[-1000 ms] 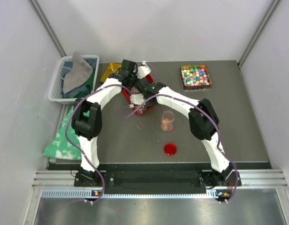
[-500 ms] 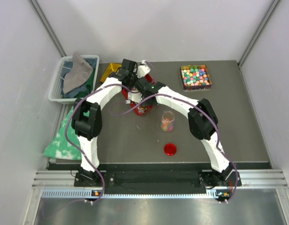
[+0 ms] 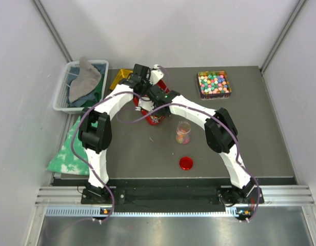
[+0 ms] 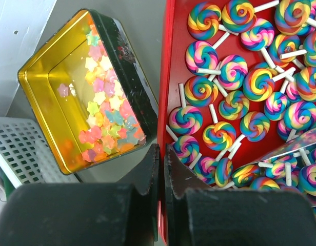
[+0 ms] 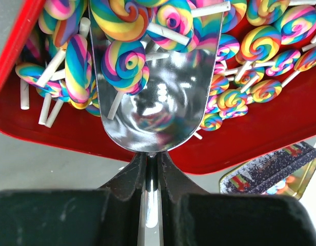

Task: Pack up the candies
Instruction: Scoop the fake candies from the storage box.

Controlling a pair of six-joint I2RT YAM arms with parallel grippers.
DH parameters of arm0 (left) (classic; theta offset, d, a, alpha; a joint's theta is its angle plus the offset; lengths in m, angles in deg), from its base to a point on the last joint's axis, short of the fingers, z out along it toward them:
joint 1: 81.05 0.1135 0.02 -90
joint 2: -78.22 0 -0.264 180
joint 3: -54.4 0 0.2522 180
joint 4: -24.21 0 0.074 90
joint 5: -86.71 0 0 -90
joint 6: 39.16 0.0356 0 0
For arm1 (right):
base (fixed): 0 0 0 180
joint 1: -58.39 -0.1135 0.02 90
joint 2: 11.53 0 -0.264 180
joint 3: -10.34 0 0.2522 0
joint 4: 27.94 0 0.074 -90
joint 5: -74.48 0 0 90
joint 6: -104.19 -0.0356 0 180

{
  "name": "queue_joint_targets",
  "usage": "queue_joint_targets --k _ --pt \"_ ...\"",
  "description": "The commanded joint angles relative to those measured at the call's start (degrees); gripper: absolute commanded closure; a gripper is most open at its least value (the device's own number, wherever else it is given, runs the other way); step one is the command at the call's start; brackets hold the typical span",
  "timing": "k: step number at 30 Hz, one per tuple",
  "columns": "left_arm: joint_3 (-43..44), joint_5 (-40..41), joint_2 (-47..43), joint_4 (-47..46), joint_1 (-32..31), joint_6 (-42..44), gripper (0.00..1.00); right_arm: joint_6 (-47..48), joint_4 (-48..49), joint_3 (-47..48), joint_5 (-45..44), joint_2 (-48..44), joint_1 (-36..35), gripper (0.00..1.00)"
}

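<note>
The left tool (image 4: 160,154) pinches narrow on the rim of the red rectangular tray (image 4: 174,56), which sits toward the far-left corner of the table (image 3: 260,143). The right tool (image 5: 150,161) clamps the handle of a shiny metal scoop (image 5: 163,102), whose bowl lies among the tray's rainbow swirl lollipops (image 5: 122,61). Beside the tray, a gold tin (image 4: 42,102) holds pastel star candies (image 4: 104,118).

You are working in a robotics lab test cell. Plain white panel walls (image 3: 163,31) box in a grey table (image 3: 260,133), and an aluminium rail (image 3: 60,193) along its near edge carries the left arm's base (image 3: 95,193) and the right arm's base (image 3: 240,197).
</note>
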Motion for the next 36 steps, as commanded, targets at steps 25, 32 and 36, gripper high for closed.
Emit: queue_joint_targets --k 25,32,36 --pt "2.33 -1.94 2.62 -3.71 -1.03 -5.51 1.00 3.96 10.47 -8.59 -1.47 -11.68 4.82 1.00" --pt "1.81 -1.07 3.32 -4.67 -0.50 -5.95 1.00 7.03 9.34 -9.03 -1.21 -12.82 4.82 1.00" --pt "1.72 -0.63 3.59 -5.47 -0.33 -6.57 1.00 9.14 6.96 -10.17 -0.50 -13.53 4.91 1.00"
